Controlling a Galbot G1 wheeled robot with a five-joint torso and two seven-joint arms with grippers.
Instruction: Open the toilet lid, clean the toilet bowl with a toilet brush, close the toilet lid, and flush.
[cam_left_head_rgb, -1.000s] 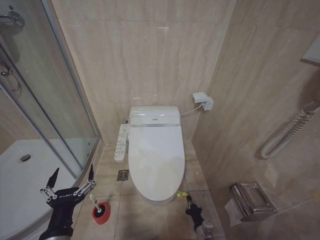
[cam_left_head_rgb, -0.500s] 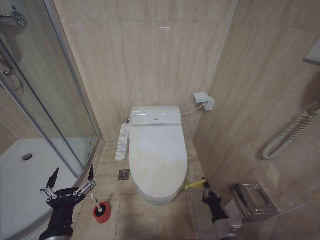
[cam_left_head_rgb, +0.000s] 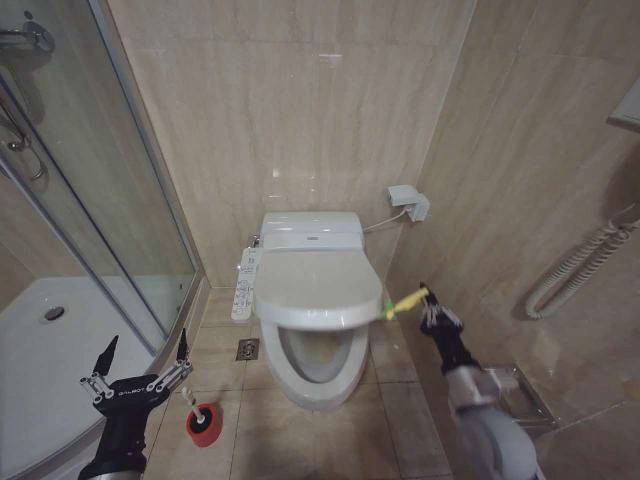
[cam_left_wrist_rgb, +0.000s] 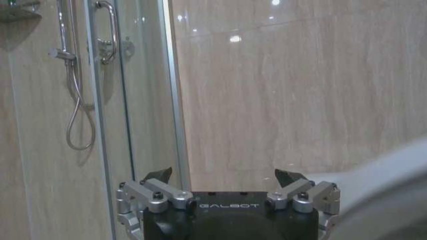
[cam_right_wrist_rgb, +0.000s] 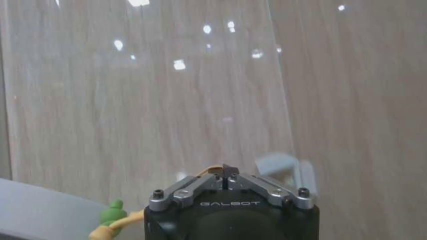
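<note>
Head view: one toilet lid (cam_left_head_rgb: 318, 289), two claws.

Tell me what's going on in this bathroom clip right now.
The right gripper is shut on a green-yellow tag tied to the toilet lid, lifting it by that strap. The lid is partly raised and tilted, so the front of the toilet bowl shows beneath it. The left gripper hangs open near the shower door, above the toilet brush, which sits untouched in its red holder on the floor.
</note>
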